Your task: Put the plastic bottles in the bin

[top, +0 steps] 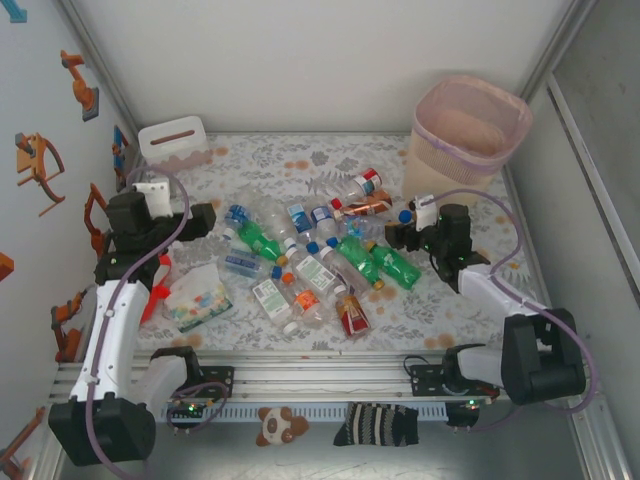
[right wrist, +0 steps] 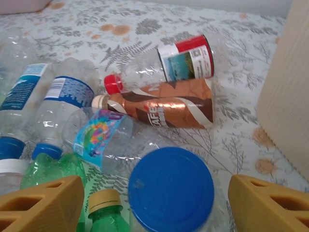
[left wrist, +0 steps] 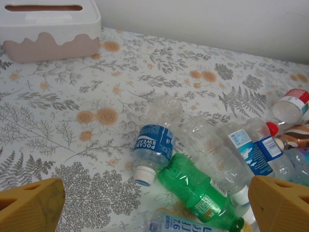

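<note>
Your left arm reaches in from the left edge, wrist level. The left tool (top: 205, 222) aims right at the heap, jaws at their widest, holding nothing.

Your right arm is folded at the elbow, right tool (top: 398, 236) aimed left. Its jaws stand apart astride a blue-capped clear bottle (right wrist: 171, 189), with a gap on either side. The cap faces the wrist camera and hides the body.

The small clear and green plastic bottles (top: 310, 262) lie on their sides mid floral-patterned surface (top: 300, 160), long axes in all directions. Roughly fifteen, three green; exact count unclear.

One tall beige-pink plastic bin (top: 438, 165) stands upright far right, just beyond the heap.
</note>
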{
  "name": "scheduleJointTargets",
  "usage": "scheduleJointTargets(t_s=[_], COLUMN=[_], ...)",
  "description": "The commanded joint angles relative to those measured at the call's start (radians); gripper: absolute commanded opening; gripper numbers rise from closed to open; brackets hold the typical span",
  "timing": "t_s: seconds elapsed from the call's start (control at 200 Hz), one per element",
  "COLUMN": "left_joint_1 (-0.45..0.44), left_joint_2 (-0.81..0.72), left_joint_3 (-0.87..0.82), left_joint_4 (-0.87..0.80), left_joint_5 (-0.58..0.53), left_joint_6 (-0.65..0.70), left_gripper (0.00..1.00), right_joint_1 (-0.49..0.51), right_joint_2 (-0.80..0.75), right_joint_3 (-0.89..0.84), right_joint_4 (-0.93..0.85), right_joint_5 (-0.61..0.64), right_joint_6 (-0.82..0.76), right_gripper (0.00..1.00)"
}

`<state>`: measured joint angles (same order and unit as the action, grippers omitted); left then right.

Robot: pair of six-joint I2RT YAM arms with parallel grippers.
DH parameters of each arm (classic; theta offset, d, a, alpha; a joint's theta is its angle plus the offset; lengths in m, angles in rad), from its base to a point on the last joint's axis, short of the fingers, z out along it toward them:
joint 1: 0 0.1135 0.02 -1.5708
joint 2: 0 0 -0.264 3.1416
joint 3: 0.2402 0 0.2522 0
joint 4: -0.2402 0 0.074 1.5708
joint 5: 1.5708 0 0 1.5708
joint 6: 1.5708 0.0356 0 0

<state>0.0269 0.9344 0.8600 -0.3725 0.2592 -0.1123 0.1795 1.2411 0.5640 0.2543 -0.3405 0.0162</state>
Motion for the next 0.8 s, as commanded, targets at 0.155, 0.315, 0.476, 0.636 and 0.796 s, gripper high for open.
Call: scheduleJointTargets(t_s=[0.155,0.315,0.476,0.636,0.796], left_joint_1=[0.007,0.011,0.012,0.014,0.016], left_joint_2=[-0.059,-0.065,-0.068,-0.078,-0.082], left_joint_3=[-0.027,-0.029,-0.028,-0.032,-0.034], left_joint_4=[0.035,0.033,0.031,0.031,0.031], left_joint_5=[-0.002,-0.004,0.002,-0.002,-0.007], left_joint_6=[0.032,0.033,0.031,0.031,0.03], left_gripper=[0.97,0.97,0.97,0.97,0.97], right_joint_1=[0.038,0.076,0.103,0.113,0.118], right_joint_2=[-0.009,0.038,0.087,0.104,0.108], right_joint_3=[0.021,0.028,0.046,0.031,0.032], right_joint_4=[-0.043,-0.027,-0.026,0.004,0.007], right_joint_5=[0.197,0.225,0.268,0.303,0.313], right_joint_6=[0.139,0.159,0.163,0.165,0.166], right_gripper=[0.76,0.76,0.71,0.64,0.58])
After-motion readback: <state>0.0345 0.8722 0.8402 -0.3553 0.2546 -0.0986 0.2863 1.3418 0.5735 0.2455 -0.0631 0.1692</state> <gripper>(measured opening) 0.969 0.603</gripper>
